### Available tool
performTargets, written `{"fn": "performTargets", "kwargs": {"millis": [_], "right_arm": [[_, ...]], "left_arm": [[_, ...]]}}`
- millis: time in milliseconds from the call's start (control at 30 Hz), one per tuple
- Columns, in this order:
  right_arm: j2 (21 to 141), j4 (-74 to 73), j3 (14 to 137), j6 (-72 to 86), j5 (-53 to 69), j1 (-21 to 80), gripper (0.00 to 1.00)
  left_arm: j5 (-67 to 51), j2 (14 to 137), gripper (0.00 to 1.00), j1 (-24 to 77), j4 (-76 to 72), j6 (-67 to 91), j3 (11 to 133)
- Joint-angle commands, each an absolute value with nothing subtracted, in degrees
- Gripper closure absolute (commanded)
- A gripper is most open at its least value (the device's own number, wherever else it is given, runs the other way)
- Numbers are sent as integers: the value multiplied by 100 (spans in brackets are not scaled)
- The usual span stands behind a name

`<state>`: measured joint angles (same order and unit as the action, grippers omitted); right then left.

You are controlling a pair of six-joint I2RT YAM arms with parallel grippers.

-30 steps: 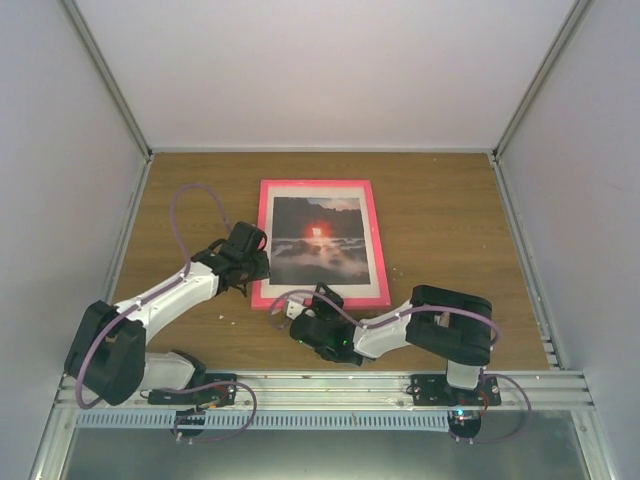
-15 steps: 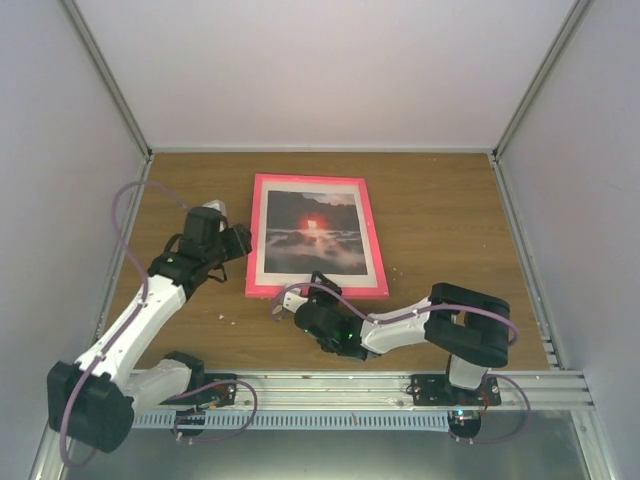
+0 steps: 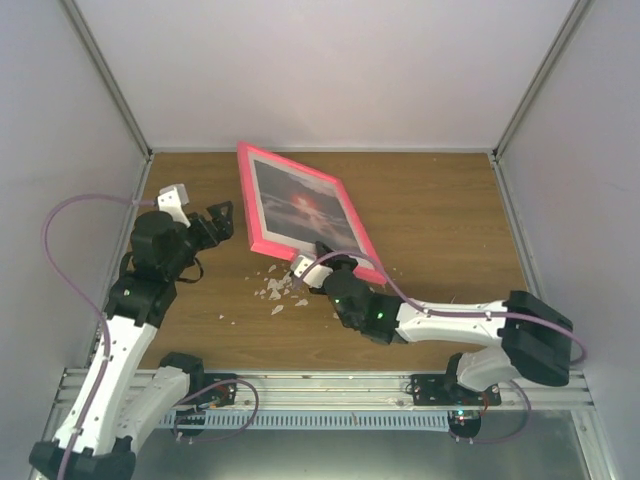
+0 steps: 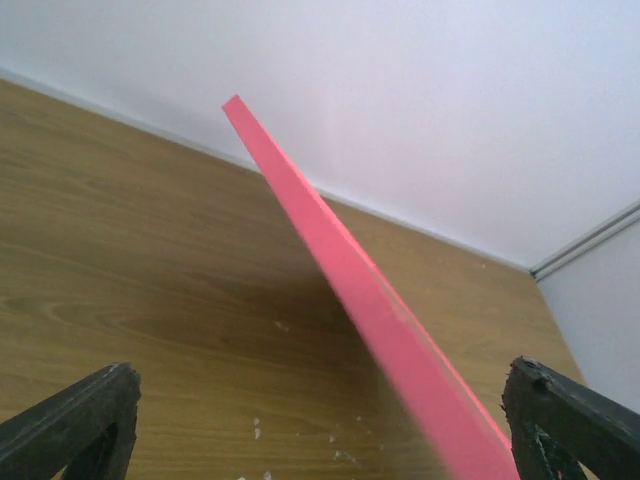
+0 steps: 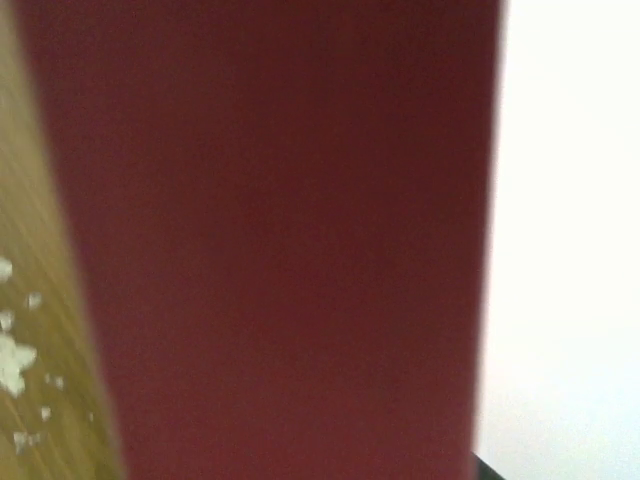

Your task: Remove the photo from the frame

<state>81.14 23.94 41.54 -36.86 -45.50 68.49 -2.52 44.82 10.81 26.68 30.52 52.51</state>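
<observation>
Since half a second ago the frame (image 3: 246,195) has left its flat position on the wooden table (image 3: 440,220) and now stands tilted, far corner raised toward the back wall, outline skewed to a diamond in the top view; the left arm has drawn back toward the left wall and lifted; the right arm has stretched further forward; the left gripper (image 3: 212,222) has let go, its jaws wide apart and clear of the frame, whose pink edge runs slantwise between its fingers (image 4: 85,420) in the wrist view; the right gripper (image 3: 318,262) is clamped on the frame's near lower edge, its wrist view filled by blurred dark red; the photo (image 3: 300,205) is in the frame, face up and blurred; new white flakes (image 3: 275,290) lie scattered on the table just below the frame's near corner.
</observation>
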Motion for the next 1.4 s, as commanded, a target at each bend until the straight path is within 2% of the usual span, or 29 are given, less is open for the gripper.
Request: {"fn": "performTargets", "kwargs": {"millis": [0, 333, 700, 1033, 1367], "right_arm": [[7517, 3167, 4476, -2793, -3472, 6658, 99], [6449, 3900, 3950, -695, -2117, 5647, 99], [6111, 4251, 3277, 2060, -2540, 4933, 99], [5911, 3128, 2989, 4841, -2988, 4699, 100], [6160, 2383, 2940, 6656, -2842, 4665, 99]], "left_arm": [[-107, 4070, 1, 1031, 2305, 3045, 5154], [-156, 3706, 1, 1028, 2120, 3183, 4798], [-1349, 4001, 1, 1029, 1150, 4486, 3530], [-2735, 5093, 1, 1047, -1012, 5756, 2223], [-3211, 6657, 1, 1464, -2499, 6405, 2066]]}}
